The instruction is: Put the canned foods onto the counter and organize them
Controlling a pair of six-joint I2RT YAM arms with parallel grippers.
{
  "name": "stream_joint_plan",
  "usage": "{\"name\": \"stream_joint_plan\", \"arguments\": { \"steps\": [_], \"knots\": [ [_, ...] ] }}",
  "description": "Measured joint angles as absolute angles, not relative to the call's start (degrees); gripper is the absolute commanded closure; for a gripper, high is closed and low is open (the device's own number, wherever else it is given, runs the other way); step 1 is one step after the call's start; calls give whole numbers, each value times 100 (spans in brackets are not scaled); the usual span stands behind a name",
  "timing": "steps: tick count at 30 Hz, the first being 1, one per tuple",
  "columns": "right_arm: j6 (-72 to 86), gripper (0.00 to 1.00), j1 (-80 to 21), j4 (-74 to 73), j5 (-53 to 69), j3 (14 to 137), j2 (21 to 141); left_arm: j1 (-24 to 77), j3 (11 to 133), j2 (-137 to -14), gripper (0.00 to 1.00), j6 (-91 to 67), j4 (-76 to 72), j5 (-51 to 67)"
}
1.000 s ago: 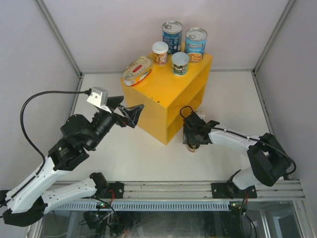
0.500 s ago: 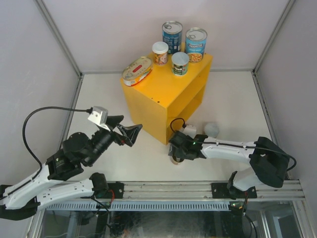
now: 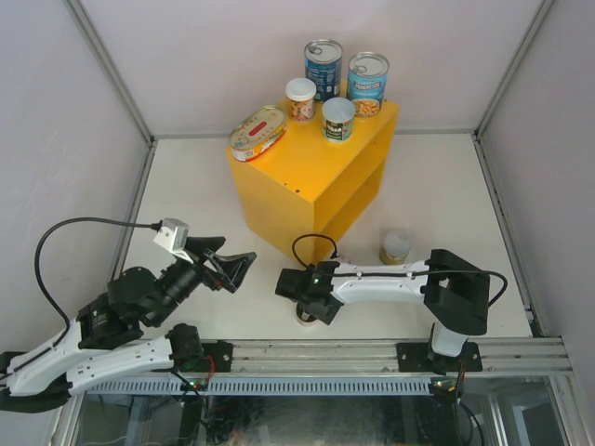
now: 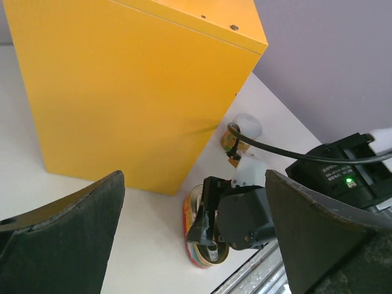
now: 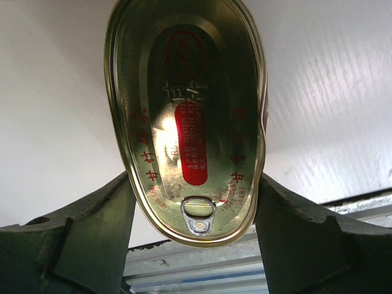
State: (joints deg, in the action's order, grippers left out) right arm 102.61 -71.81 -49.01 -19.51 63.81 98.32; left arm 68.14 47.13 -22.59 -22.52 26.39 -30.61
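Cans number seven in all: five are on top of the counter [image 3: 309, 163] and two are down on the tabletop [image 3: 446, 186]. On the counter, two tall blue cans [image 3: 323, 67] [image 3: 368, 84] stand at the far edge. Two small cans [image 3: 300, 98] [image 3: 338, 118] stand just in front of them, and one oval tin [image 3: 257, 132] lies flat at the left corner. A third small can [image 3: 394, 246] stands upright on the tabletop near the counter's open side. The second oval tin [image 5: 187, 122] is near the front edge of the tabletop. The right pincer [image 5: 193, 202] grips it across its narrow width, one finger against each side. In the left wrist view it looks flat, with its lid facing up. The left pincer [image 3: 228, 265] hovers to its left, spread wide and holding nothing.
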Motion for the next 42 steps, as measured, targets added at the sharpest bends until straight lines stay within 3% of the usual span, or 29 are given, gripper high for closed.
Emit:
{"name": "stream_joint_plan", "arguments": {
  "steps": [4, 10, 12, 14, 18, 42],
  "knots": [
    [10866, 86, -7360, -5061, -1994, 6392, 9839, 6842, 4713, -2261, 0, -2300, 2757, -3120],
    [11059, 25, -7404, -4908, -2060, 6193, 9679, 6873, 4713, -2355, 0, -2368, 2773, -3205],
    [11048, 13, -7406, -4818, -2069, 6110, 9609, 6890, 4681, -2375, 0, -2405, 2762, -3262],
    [10989, 7, -7413, -4705, -2060, 5979, 9590, 6910, 4657, -2381, 0, -2440, 2768, -3293],
    [10798, 2, -7437, -4611, -2069, 5787, 9585, 6952, 4654, -2423, 0, -2447, 2764, -3354],
    [10816, 3, -8364, -6171, -3238, 5655, 7520, 7773, 4466, -3273, 0, -2884, 2805, -3964]
  ]
}}
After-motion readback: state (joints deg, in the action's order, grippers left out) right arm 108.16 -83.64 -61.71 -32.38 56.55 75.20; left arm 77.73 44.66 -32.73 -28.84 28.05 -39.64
